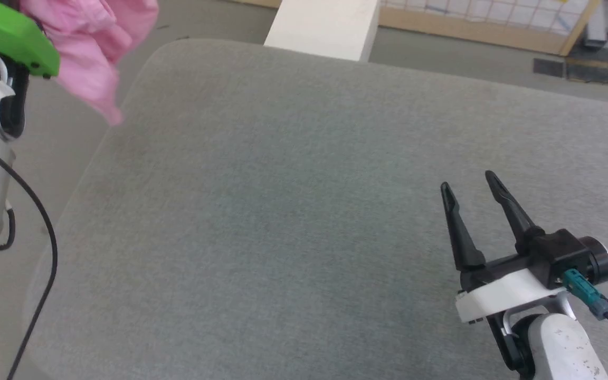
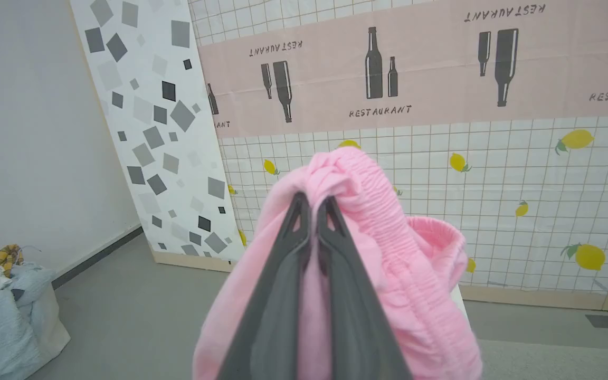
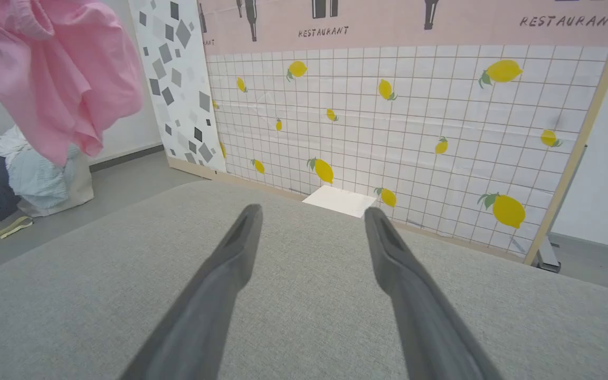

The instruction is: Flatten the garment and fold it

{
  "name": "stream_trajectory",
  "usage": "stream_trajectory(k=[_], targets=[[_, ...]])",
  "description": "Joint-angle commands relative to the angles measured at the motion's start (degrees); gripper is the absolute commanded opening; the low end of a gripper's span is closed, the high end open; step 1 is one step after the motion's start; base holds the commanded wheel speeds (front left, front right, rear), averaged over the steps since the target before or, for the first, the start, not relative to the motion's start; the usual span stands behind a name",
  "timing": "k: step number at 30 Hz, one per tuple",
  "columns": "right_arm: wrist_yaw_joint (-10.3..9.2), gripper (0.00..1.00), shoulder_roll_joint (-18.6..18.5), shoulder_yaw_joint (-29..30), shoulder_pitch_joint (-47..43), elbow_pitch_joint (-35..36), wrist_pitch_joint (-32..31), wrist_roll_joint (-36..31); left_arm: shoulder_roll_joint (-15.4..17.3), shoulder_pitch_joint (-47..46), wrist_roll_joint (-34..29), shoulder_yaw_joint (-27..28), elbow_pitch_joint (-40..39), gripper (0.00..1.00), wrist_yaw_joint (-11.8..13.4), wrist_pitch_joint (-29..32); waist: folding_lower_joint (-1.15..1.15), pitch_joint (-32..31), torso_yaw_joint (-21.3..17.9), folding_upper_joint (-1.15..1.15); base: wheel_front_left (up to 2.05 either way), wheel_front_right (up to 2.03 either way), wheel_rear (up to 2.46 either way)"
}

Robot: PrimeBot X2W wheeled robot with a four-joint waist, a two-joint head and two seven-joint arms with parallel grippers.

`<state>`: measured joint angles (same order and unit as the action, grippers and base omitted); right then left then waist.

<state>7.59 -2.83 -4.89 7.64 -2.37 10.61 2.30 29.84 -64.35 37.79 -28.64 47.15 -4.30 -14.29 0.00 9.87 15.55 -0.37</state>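
Observation:
The pink garment (image 1: 93, 53) hangs bunched in the air at the upper left of the head view, off the left edge of the grey table (image 1: 304, 211). In the left wrist view my left gripper (image 2: 313, 203) is shut on the garment (image 2: 388, 237) at its gathered elastic band, and the cloth drapes around both fingers. The right wrist view has the garment (image 3: 56, 79) dangling at its upper left. My right gripper (image 1: 468, 180) hovers low over the table's right side, open with nothing between its fingers (image 3: 235, 248).
A white block (image 1: 325, 24) stands beyond the table's far edge. A patterned wall panel (image 3: 388, 105) rises behind it. A heap of laundry (image 3: 24, 174) lies on the floor to the left. The table's cloth top is bare.

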Motion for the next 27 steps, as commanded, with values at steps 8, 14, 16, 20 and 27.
stream_trajectory(k=[8,14,16,20,27], targets=[[-0.1,1.0,0.0,2.6,-2.1,0.7,0.6,1.2,-2.1,2.2,-3.3,2.0,-8.1,0.0,2.6,-0.7,0.0,-2.9,-9.4,0.37,0.0,0.0,0.0],[-0.1,1.0,0.0,3.8,-3.0,1.2,0.3,1.4,-5.7,6.8,-3.8,1.6,-12.0,0.0,2.9,-0.7,0.0,-3.2,-16.1,0.37,0.0,0.0,0.0],[-0.1,1.0,0.0,4.3,-3.3,1.3,0.2,1.7,-7.1,8.0,-3.7,0.9,-12.8,0.0,2.7,-0.7,0.0,-3.3,-18.2,0.37,0.0,0.0,0.0],[-0.1,1.0,0.0,5.4,-3.9,1.8,0.1,1.9,-9.9,10.3,-3.3,-0.9,-14.2,0.0,2.3,-0.5,0.0,-3.1,-22.2,0.37,0.0,0.0,0.0],[-0.1,1.0,0.0,7.7,-5.1,2.5,-0.1,3.0,-15.1,18.7,-2.4,-5.1,-17.9,0.0,2.6,-0.1,0.0,-1.6,-25.8,0.37,0.0,0.0,0.0]])
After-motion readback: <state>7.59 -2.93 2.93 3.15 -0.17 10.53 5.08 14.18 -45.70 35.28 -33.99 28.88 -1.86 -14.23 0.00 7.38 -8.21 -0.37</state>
